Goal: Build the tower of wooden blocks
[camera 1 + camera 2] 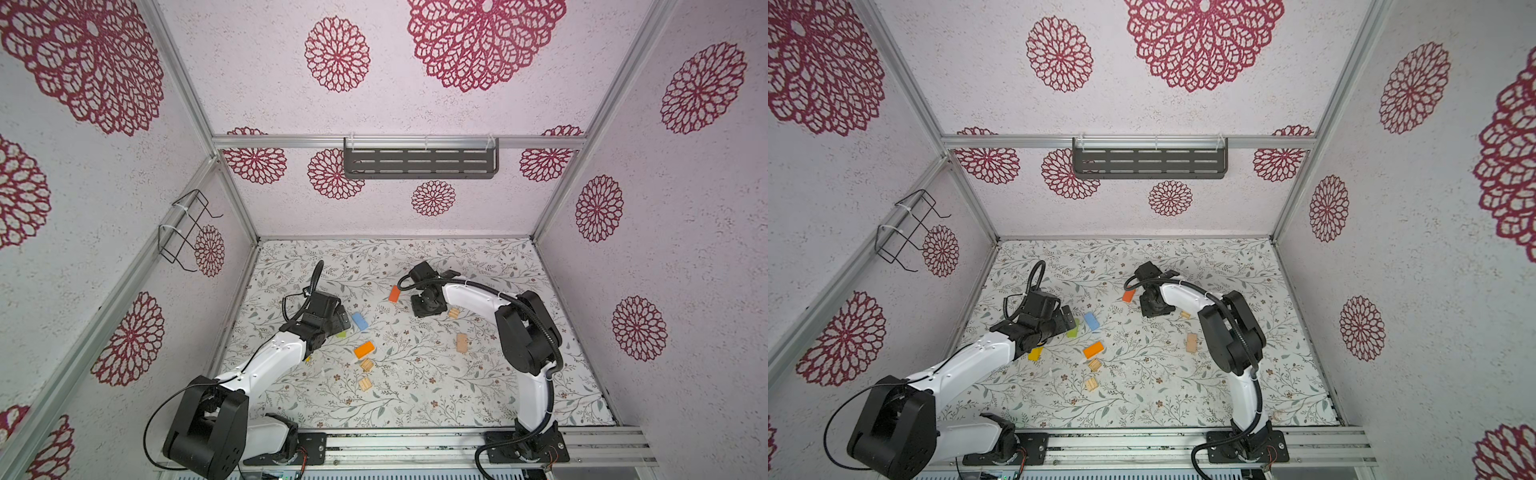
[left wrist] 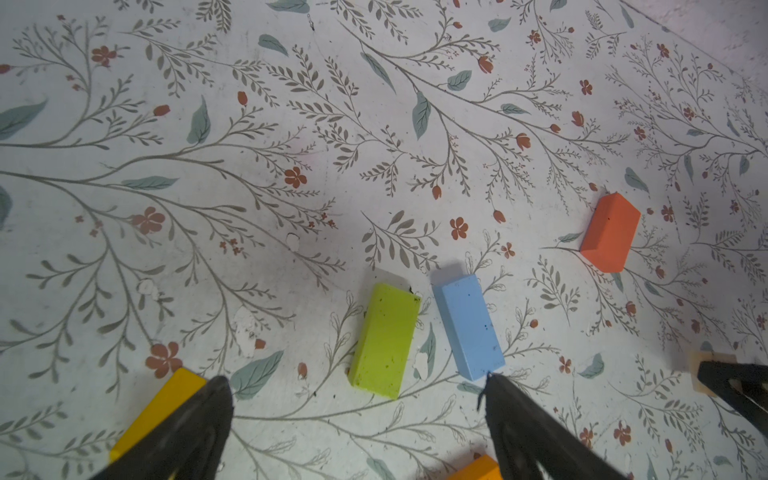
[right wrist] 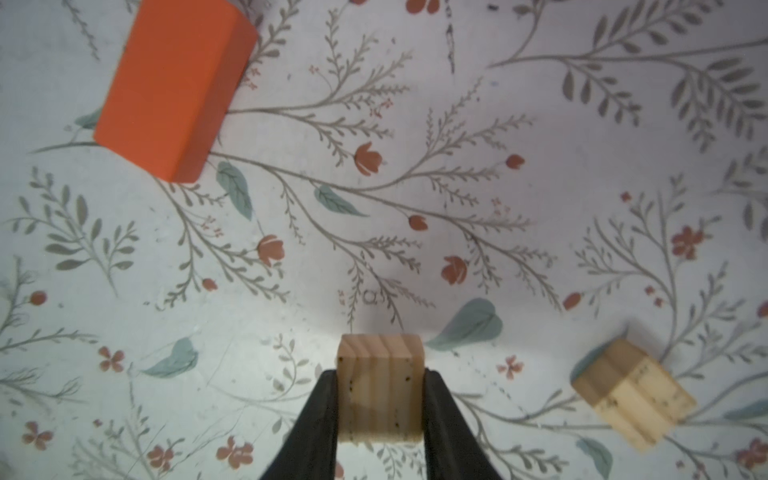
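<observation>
No wood block tower is in view; the wood blocks lie apart on the floral mat (image 1: 415,399). My right gripper (image 3: 380,374) is shut on a tan grooved block (image 3: 380,390), close to the mat. A red-orange block (image 1: 394,294) stands just left of it, and another tan grooved block (image 3: 631,395) lies on its other side. My left gripper (image 2: 355,378) hangs open over the near end of the green block (image 2: 384,340). The blue block (image 2: 467,326) lies beside the green one. A yellow block (image 2: 162,409) is partly hidden by one finger.
An orange block (image 1: 364,349) and two tan grooved blocks (image 1: 367,365) (image 1: 365,384) lie mid-mat. A plain tan block (image 1: 461,343) lies near the right arm. Patterned walls close in three sides, with a dark shelf (image 1: 419,162) on the back wall and a wire rack (image 1: 187,228) on the left.
</observation>
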